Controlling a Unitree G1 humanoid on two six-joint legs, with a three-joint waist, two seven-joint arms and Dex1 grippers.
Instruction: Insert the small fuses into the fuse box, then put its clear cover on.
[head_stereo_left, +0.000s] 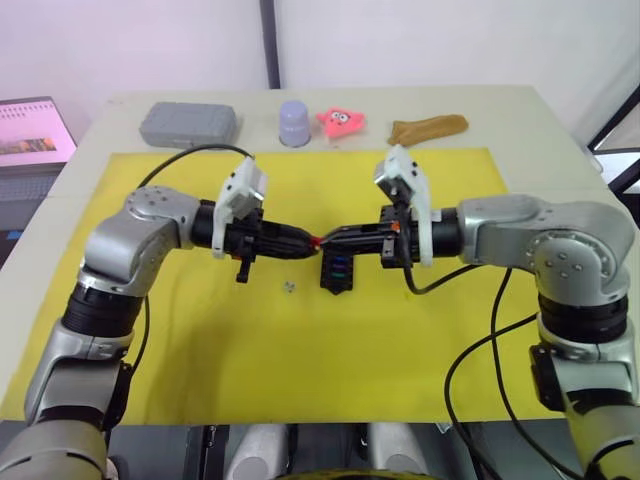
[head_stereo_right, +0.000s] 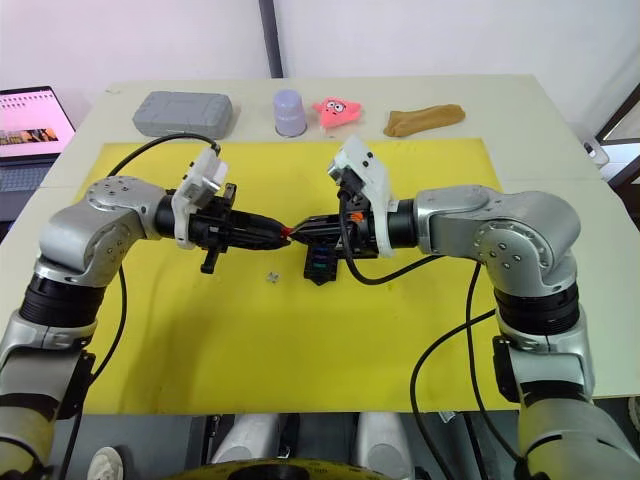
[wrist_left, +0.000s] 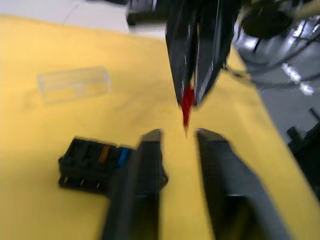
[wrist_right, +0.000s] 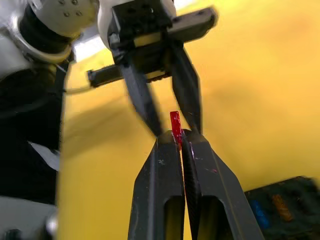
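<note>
My right gripper is shut on a red fuse and holds it in the air above the yellow mat. My left gripper faces it tip to tip and is open, its fingers on either side of the fuse without closing on it. The black fuse box lies on the mat just under the right gripper, with amber and blue fuses seated in its slots. The clear cover lies flat on the mat to the right of the box. A tiny loose fuse rests on the mat left of the box.
Along the table's far edge stand a grey case, a lavender cup, a pink star toy and a brown object. A laptop sits off the table's left. The yellow mat covers the near table.
</note>
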